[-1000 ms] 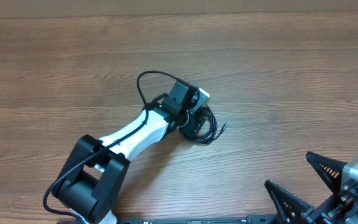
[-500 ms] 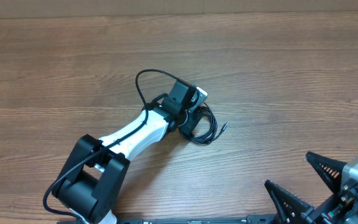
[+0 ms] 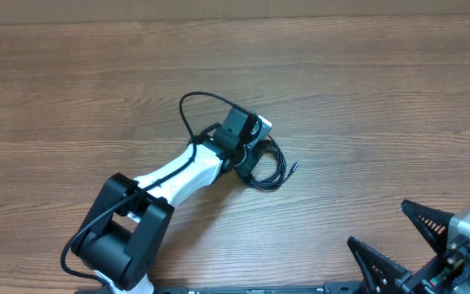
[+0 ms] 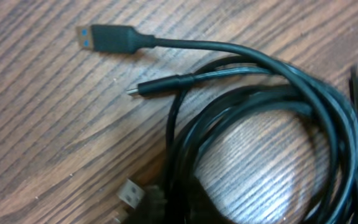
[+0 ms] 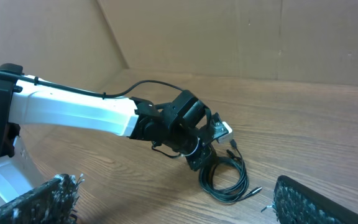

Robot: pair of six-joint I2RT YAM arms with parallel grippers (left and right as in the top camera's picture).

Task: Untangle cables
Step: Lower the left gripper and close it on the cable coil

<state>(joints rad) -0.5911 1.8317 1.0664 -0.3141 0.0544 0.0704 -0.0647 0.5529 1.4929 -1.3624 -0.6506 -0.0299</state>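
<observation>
The table (image 3: 365, 98) is seen as brown, matt, wood-grained; the cables (image 4: 272, 81) are sheathed in smooth black plastic with a faint sheen; one plug (image 4: 110, 38) is moulded in matt black plastic; a thinner tip (image 4: 135, 91) is finished in silvery metal; the left arm (image 3: 182, 171) is shelled in glossy white plastic; the wall (image 5: 229, 31) is matt cardboard.

This looks like a robotics lab bench or test cell, not a home or shop. A bare wood-grain table (image 3: 365, 98) is fenced at the back and side by plain brown cardboard sheets (image 5: 229, 37), and a white-and-black robot arm (image 3: 178, 173) reaches across it from a base at the near edge. A small coil of thin black cables (image 4: 337, 143) lies on the wood, and the cardboard hides the room beyond, so the wider building stays uncertain.
</observation>
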